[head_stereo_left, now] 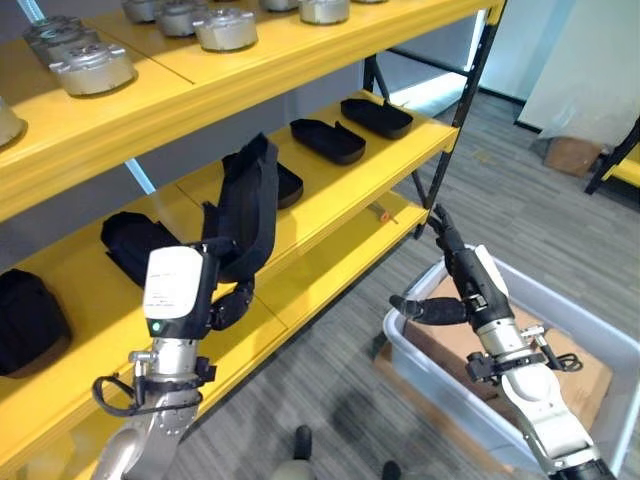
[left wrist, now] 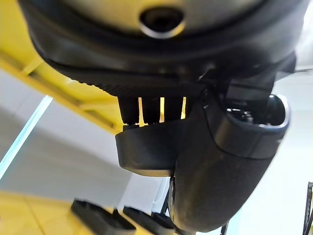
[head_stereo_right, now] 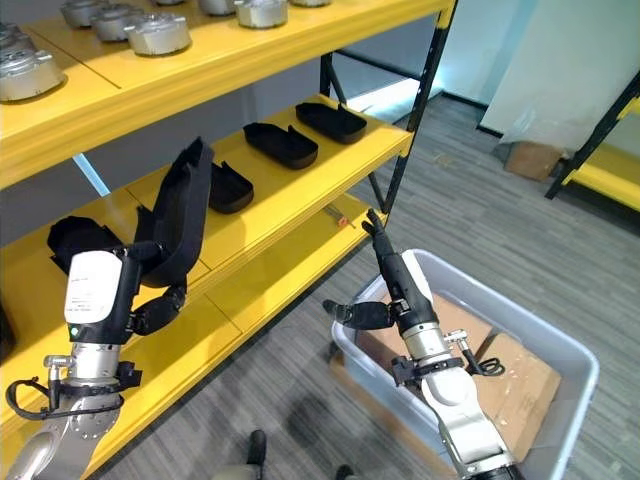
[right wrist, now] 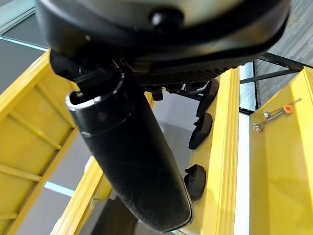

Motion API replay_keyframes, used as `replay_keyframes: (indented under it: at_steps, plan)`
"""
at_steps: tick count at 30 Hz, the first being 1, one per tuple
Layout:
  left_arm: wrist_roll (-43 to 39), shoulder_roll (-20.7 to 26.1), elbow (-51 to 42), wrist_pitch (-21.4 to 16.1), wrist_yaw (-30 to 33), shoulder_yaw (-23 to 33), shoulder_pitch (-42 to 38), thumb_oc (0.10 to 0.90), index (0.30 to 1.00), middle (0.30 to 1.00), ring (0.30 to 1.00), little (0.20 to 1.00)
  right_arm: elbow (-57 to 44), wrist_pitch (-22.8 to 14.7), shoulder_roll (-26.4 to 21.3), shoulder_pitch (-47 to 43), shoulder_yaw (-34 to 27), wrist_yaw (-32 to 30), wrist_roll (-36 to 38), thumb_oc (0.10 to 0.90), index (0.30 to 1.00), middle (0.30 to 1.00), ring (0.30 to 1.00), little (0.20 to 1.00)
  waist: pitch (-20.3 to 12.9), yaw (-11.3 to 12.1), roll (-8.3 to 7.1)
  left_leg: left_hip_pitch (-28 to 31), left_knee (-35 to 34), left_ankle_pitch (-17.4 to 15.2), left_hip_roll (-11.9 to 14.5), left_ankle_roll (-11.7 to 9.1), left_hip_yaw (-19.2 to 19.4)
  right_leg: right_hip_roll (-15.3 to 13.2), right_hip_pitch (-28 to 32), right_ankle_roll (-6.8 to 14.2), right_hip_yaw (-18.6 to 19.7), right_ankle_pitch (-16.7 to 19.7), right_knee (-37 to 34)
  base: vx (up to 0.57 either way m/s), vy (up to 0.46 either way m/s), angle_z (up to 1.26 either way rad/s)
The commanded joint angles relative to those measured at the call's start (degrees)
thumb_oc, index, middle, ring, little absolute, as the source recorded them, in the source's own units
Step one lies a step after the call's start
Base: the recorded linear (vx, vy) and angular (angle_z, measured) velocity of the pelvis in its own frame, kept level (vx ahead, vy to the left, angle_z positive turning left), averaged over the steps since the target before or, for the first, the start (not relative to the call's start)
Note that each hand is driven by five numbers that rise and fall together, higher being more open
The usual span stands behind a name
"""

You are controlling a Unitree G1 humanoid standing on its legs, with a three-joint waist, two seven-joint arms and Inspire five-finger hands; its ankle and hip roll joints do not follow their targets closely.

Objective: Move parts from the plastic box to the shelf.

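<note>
Left hand (head_stereo_left: 228,300), fingers curled round a long black moulded part (head_stereo_left: 250,205), holds it upright over the yellow shelf (head_stereo_left: 330,185). Right hand (head_stereo_left: 462,285), fingers straight and empty, hovers above the grey plastic box (head_stereo_left: 600,335) on the floor.

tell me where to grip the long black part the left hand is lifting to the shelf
Keep to the lower end of the black part, where the left hand already curls its fingers round it from below: it stands nearly upright, so the upper end stays free to lower onto the yellow shelf.
</note>
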Motion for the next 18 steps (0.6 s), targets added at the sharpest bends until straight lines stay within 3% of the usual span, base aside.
replay_keyframes:
  at_steps: [1, 5, 7, 9, 11, 12, 14, 16, 17, 18]
  plan:
    - [-1.71, 3.08, -5.15, -2.83, 4.49, 4.47, -7.75, 0.4, 0.3, 0.3, 0.3, 0.3, -4.31, -5.94, 1.23, -7.44, -1.77, -1.88, 1.59, 0.9, 1.0, 1.0, 1.0, 1.0, -2.42, -1.42, -3.62, 0.51, 0.04, 1.63, -4.95, -0.63, -0.71, -2.17, 12.01, 3.3, -3.23, 8.22, -17.93, -0.1, -0.138, 0.34]
    - [-1.52, 2.11, -5.5, -2.84, 3.98, 4.72, -5.64, 0.4, 0.3, 0.3, 0.3, 0.3, -4.13, -6.1, -0.02, -8.23, -2.26, -3.3, 0.94, 0.9, 1.0, 1.0, 1.0, 1.0, -0.62, -0.08, -2.0, -1.87, -1.5, 6.81, -2.76, -3.25, -0.56, -1.22, 12.37, 2.45, -8.0, 8.2, -18.77, -0.09, -0.079, 0.55]
    - [-1.67, 1.79, -5.44, -2.78, 3.86, 4.45, -6.02, 0.4, 0.3, 0.3, 0.3, 0.3, -4.19, -6.14, -0.63, -8.48, -2.37, -3.79, 0.37, 0.9, 1.0, 1.0, 1.0, 1.0, 0.11, -0.53, -1.8, -2.33, -1.34, 7.35, -2.34, -3.0, 1.35, -1.66, 12.12, 2.39, -9.23, 8.37, -18.53, -0.12, -0.005, 0.75]
    - [-1.86, 1.66, -5.45, -2.86, 3.94, 4.18, -6.58, 0.4, 0.3, 0.3, 0.3, 0.3, -4.07, -6.04, -1.18, -8.89, -2.33, -4.09, 0.19, 0.9, 1.0, 1.0, 1.0, 1.0, 0.62, -1.13, -2.12, -1.8, 1.47, 5.53, -0.91, -2.23, 6.1, -3.07, 10.98, 2.19, -11.26, 8.67, -17.57, -0.14, -0.01, 0.82]
    - [-1.93, 1.64, -5.79, -3.09, 4.1, 4.26, -6.56, 0.4, 0.3, 0.3, 0.3, 0.3, -4.05, -6.02, -1.26, -8.85, -2.33, -4.24, 0.05, 0.9, 1.0, 1.0, 1.0, 1.0, 0.52, -1.38, -2.16, -2.04, 3.15, 4.55, -0.37, -2.13, 6.55, -3.52, 10.09, 2.17, -11.82, 9.17, -17.27, -0.12, 0.008, 0.88]
    - [-1.94, 1.27, -6.03, -3.68, 4.42, 4.59, -5.97, 0.4, 0.3, 0.3, 0.3, 0.3, -4.04, -6.26, -1.15, -8.31, -2.43, -4.16, 0.41, 0.9, 1.0, 1.0, 1.0, 1.0, 0.2, -1.53, -2.64, -0.71, 6.97, 1.13, 1.01, -2.21, 6.48, -4.99, 8.95, 1.9, -13.68, 9.51, -16.81, -0.17, 0.026, 0.46]
    - [-2.38, 0.76, -6.42, -4.0, 4.56, 4.8, -5.09, 0.4, 0.3, 0.3, 0.3, 0.3, -3.93, -6.41, -0.81, -7.2, -3.11, -4.09, 1.41, 0.9, 1.0, 1.0, 1.0, 1.0, -0.56, -2.02, -2.45, 3.15, 9.72, -0.11, 4.86, -2.97, 6.83, -6.02, 8.19, 1.69, -16.23, 9.17, -16.06, -0.13, 0.076, 0.61]
    - [-2.88, 0.41, -6.49, -3.79, 4.87, 4.77, -4.94, 0.4, 0.3, 0.3, 0.3, 0.3, -3.95, -6.45, -0.56, -6.43, -3.58, -4.39, 2.0, 0.9, 1.0, 1.0, 1.0, 1.0, -1.33, -2.87, -2.14, 6.19, 9.17, 1.56, 8.55, -3.88, 7.84, -6.82, 7.97, 1.91, -17.5, 9.02, -15.19, -0.02, 0.122, 0.8]
    - [-2.9, 0.4, -6.49, -3.78, 4.86, 4.75, -4.93, 0.4, 0.3, 0.3, 0.3, 0.3, -3.97, -6.45, -0.58, -6.39, -3.59, -4.39, 2.01, 0.9, 1.0, 1.0, 1.0, 1.0, -1.31, -2.9, -2.06, 6.35, 8.9, 1.72, 8.65, -3.98, 7.79, -6.73, 7.99, 1.86, -17.55, 8.91, -15.07, 0.0, 0.121, 0.53]
    - [-3.25, 0.35, -6.49, -3.84, 4.84, 4.62, -5.13, 0.4, 0.3, 0.3, 0.3, 0.3, -3.92, -6.33, -0.51, -5.96, -3.76, -4.46, 2.08, 0.9, 1.0, 1.0, 1.0, 1.0, -1.73, -3.27, -1.72, 7.92, 7.82, 3.08, 10.36, -4.47, 7.73, -7.08, 7.69, 1.97, -18.26, 8.71, -14.36, 0.01, 0.23, 0.57]
